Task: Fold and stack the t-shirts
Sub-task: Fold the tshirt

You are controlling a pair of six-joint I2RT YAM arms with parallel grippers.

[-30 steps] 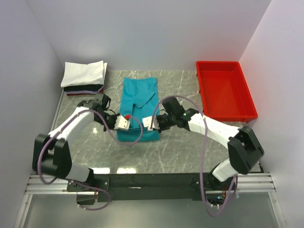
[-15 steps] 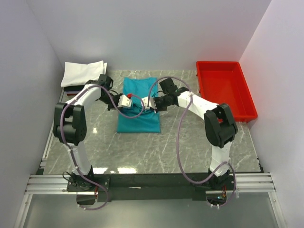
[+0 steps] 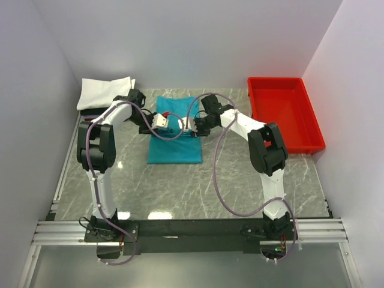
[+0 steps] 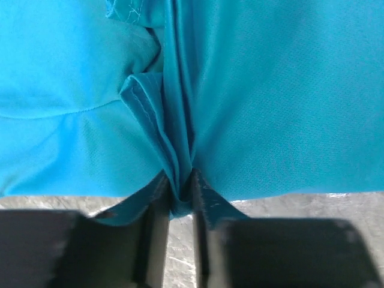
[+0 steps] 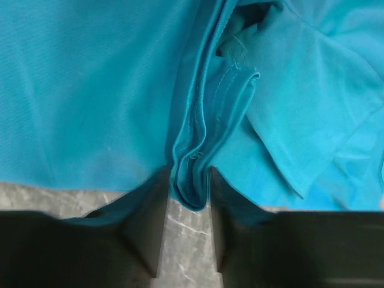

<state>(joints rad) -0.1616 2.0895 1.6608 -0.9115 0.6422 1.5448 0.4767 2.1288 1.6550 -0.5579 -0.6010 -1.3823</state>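
Teal t-shirt (image 3: 174, 150) lies centre of top view, folded stack (image 3: 107, 95) upper left. L gripper (image 4: 179, 191) & R gripper (image 5: 189, 186) both clamped on bunched teal hem. Risk: uneven pull, hem slips out, fold skews.

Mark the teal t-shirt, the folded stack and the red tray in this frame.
teal t-shirt (image 3: 174, 151), top external view, on its flat near panel.
folded stack (image 3: 105, 92), top external view, on the white top shirt.
red tray (image 3: 283, 119), top external view, on its bare floor.
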